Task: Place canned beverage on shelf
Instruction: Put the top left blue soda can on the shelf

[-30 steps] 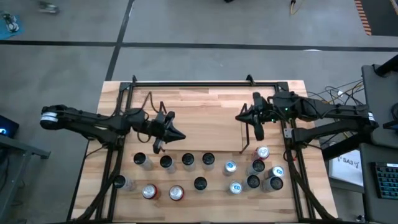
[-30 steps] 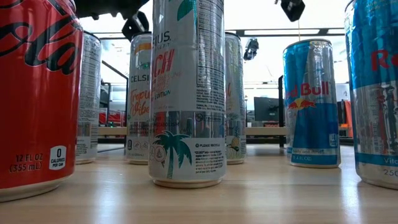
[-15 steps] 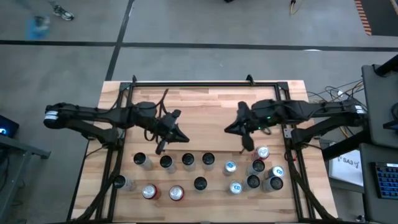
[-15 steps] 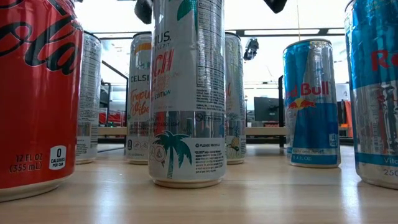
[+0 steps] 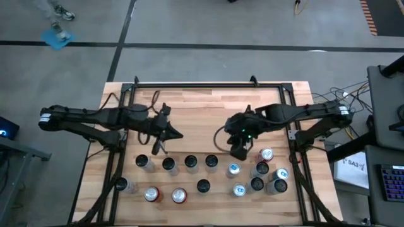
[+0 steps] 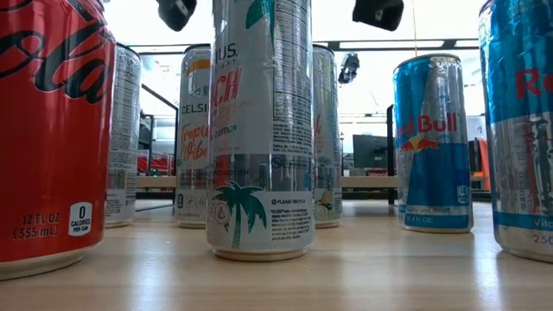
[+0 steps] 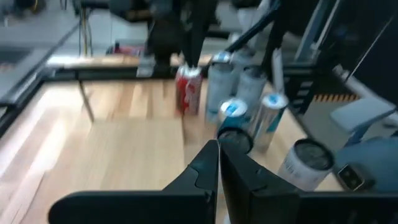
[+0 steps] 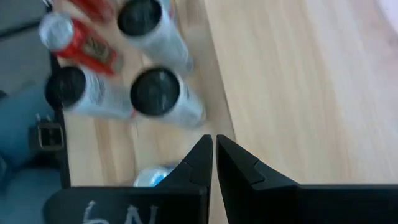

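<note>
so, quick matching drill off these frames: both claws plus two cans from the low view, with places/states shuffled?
Things:
1. left claw
2. right claw
3. red cola can
4. white palm-tree can

Places/states:
A. shut, over the right half of the table
B. low view, centre, standing upright
C. shut, over the table's left half
D. low view, far left, nearest the camera

Pairs: 1-C, 2-A, 3-D, 4-B
</note>
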Tool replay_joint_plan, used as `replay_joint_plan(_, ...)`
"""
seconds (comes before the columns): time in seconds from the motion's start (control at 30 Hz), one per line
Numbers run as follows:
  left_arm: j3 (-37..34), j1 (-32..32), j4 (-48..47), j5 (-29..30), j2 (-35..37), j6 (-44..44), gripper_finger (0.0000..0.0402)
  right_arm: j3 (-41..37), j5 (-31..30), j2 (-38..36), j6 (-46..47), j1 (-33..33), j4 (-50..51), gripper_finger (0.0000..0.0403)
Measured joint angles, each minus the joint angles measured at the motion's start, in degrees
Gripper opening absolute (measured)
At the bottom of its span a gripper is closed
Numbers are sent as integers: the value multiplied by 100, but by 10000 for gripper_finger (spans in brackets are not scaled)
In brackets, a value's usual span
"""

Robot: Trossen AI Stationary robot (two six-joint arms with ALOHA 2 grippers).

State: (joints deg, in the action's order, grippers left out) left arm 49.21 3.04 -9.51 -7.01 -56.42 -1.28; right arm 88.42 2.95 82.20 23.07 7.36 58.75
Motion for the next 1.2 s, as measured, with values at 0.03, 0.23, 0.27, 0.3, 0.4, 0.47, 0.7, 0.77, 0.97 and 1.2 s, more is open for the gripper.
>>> replay_joint_plan(0.03,-137,52,334,0,77,23,0,72,-2,66,4,50,130,13)
replay_joint_plan(0.23,-667,132,1681,-1,235,-162,0,287,6,323,-39,194,293,13)
replay_joint_plan(0.27,-688,131,1817,3,206,-283,0,289,4,340,-56,192,292,13)
replay_joint_plan(0.3,-693,132,1953,2,162,-426,0,289,0,361,-78,191,291,13)
replay_joint_plan(0.4,-702,132,2177,2,29,-890,0,289,-9,406,-267,189,283,13)
replay_joint_plan(0.47,-702,132,2246,0,-54,-1122,0,289,-5,417,-378,190,268,13)
replay_joint_plan(0.7,-704,144,2365,179,-497,-1435,0,289,-39,417,-535,190,-67,13)
replay_joint_plan(0.77,-704,147,2393,646,-583,-1644,0,289,-77,417,-572,190,-191,13)
replay_joint_plan(0.97,-760,344,2482,947,-594,-1092,0,289,-149,473,-609,190,-254,13)
replay_joint_plan(1.2,-879,962,2717,972,-345,-289,0,287,-139,680,-814,307,-612,13)
